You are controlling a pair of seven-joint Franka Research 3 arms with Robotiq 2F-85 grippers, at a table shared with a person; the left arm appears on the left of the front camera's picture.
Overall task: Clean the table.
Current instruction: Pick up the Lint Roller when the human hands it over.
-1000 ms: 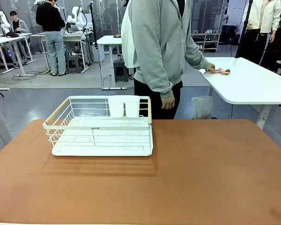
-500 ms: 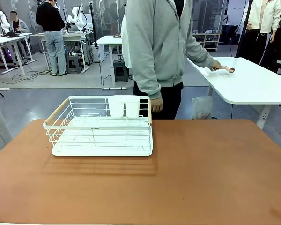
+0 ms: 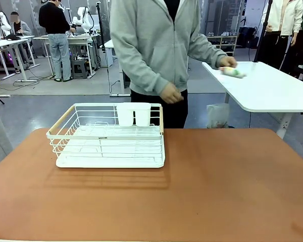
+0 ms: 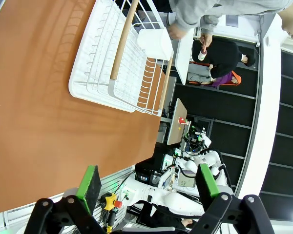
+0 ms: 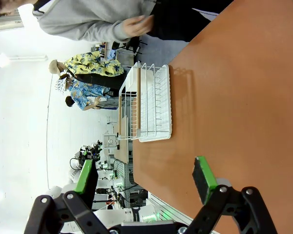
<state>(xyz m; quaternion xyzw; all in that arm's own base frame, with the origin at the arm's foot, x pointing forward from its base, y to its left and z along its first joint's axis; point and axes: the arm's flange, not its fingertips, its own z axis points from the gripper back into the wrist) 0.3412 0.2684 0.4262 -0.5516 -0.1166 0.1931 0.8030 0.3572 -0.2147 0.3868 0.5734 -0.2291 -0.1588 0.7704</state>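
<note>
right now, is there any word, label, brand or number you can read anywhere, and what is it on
Small dark label on the front rail of the white wire rack, which stands on the table: there is print, but it is too small to read.
No other writing is legible in any of the views.

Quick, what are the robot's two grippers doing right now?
Left gripper: open, holding nothing.
Right gripper: open, holding nothing.

Table (image 3: 227,186) smooth matt; rack (image 3: 111,136) white-coated wire, wooden handle.
</note>
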